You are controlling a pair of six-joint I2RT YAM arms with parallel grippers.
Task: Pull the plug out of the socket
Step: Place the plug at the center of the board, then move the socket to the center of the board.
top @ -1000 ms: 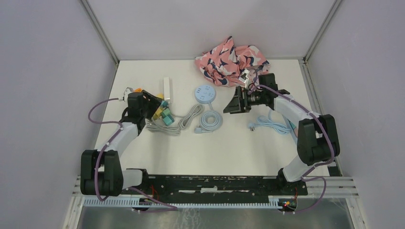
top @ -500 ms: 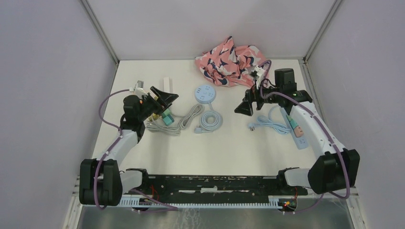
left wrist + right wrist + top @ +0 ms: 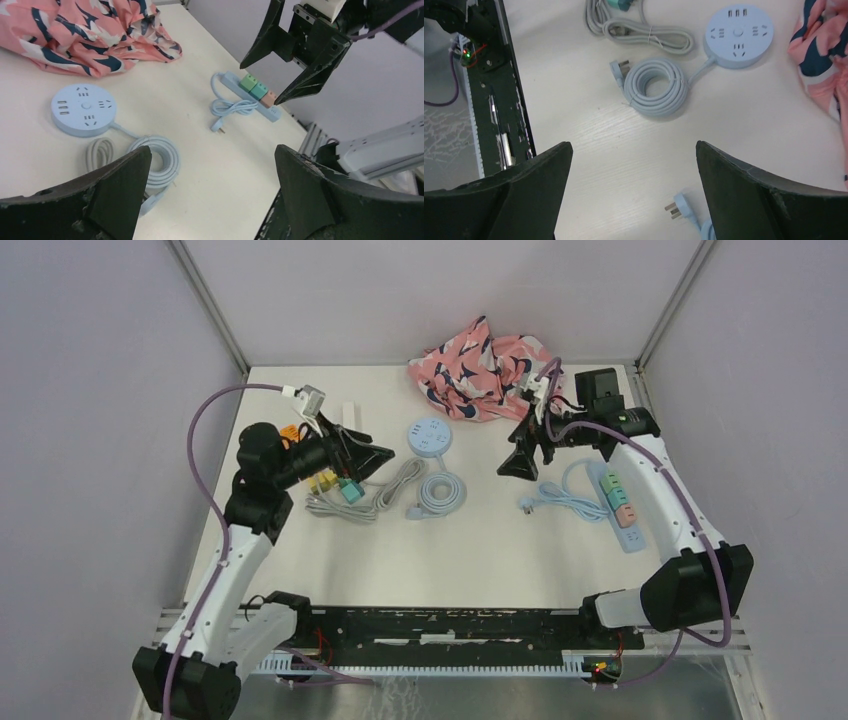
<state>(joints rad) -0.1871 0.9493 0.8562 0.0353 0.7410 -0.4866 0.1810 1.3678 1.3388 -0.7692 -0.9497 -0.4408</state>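
While neither arm holds anything, the left gripper (image 3: 375,455) hangs over the left part of the table (image 3: 450,560) with its jaws spread wide and nothing between them. In the overhead view a white strip (image 3: 349,415) lies at its 11 o'clock. At its 7 o'clock a yellow block (image 3: 323,480) and a teal plug (image 3: 350,491) touch each other, but whether either sits in a socket cannot be told. A bundled grey cable (image 3: 392,485) lies just beside them at 3 o'clock. Next comes a round blue socket (image 3: 430,437), with its coiled cable (image 3: 441,492) at 6 o'clock and a pink cloth (image 3: 485,365) at 1 o'clock. The right gripper (image 3: 522,458) is likewise agape and empty. At its 4 o'clock lies a blue power strip (image 3: 633,538) with three coloured plugs (image 3: 259,90) seated in a row on it.
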